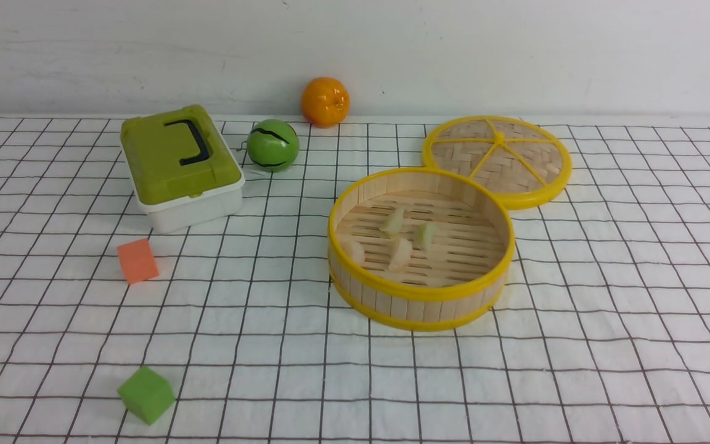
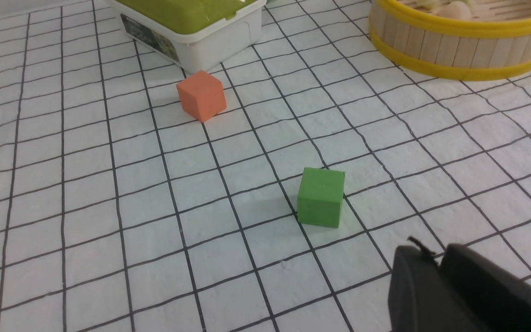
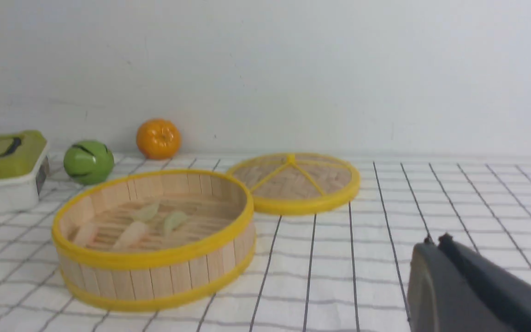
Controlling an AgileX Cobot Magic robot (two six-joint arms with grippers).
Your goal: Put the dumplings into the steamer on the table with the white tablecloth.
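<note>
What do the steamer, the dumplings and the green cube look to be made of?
Steamer: bamboo or pale wood, matte, with visible slats and wall strips; the glossier yellow rims could be plastic.
Dumplings: perhaps soft rubber or silicone, given their slightly translucent look; unclear.
Green cube: probably foam, being evenly coloured and matte.

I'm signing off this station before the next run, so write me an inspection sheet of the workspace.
Surface: white tablecloth with black grid lines, slightly wrinkled.
Job's things: four dumplings inside the steamer; woven lid off, behind it to the right.
Clutter: green-lidded box, green ball, orange fruit, orange cube, green cube.
Grippers: right gripper shut, nothing seen in it; left gripper in its wrist view, opening unclear.
Cables: nothing seen.
Surroundings: pale wall behind, with faint marks.
</note>
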